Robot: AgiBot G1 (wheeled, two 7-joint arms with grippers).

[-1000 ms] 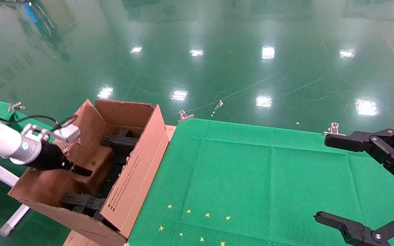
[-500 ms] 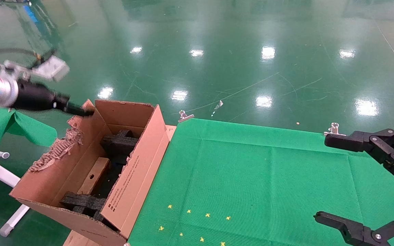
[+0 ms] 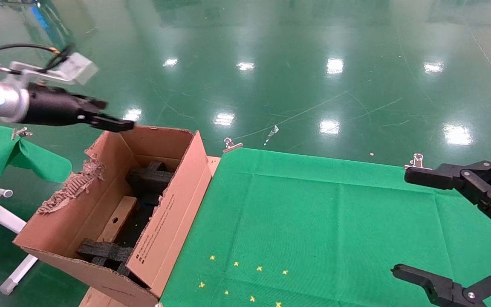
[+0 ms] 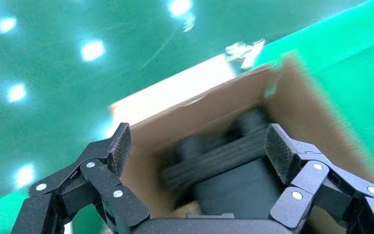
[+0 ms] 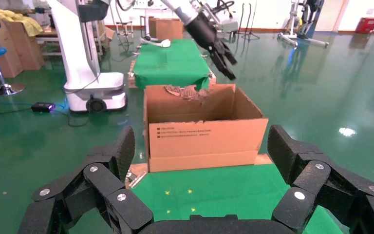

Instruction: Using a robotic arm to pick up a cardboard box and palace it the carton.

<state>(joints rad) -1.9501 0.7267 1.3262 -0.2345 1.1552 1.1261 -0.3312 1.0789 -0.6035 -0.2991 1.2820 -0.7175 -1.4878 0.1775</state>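
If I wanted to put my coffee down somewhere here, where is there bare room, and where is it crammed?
The green cloth lies bare from the carton across to the right gripper, apart from small yellow marks near the front edge. The carton is crammed: black foam blocks at both ends, the cardboard box between them. The left gripper hovers above its far corner.

A glossy green floor (image 3: 296, 64) fills the room, scratched with pale lines and dotted with bright reflections of ceiling lights. A table draped in green cloth (image 3: 313, 221), held by metal clips (image 3: 416, 161) at its far edge, carries small yellow marks (image 3: 245, 281). The right wrist view shows a second green-covered table (image 5: 173, 63), stacked brown boxes (image 5: 9, 44), a white machine base (image 5: 85, 73) and a red bin (image 5: 369, 24) by the far wall.
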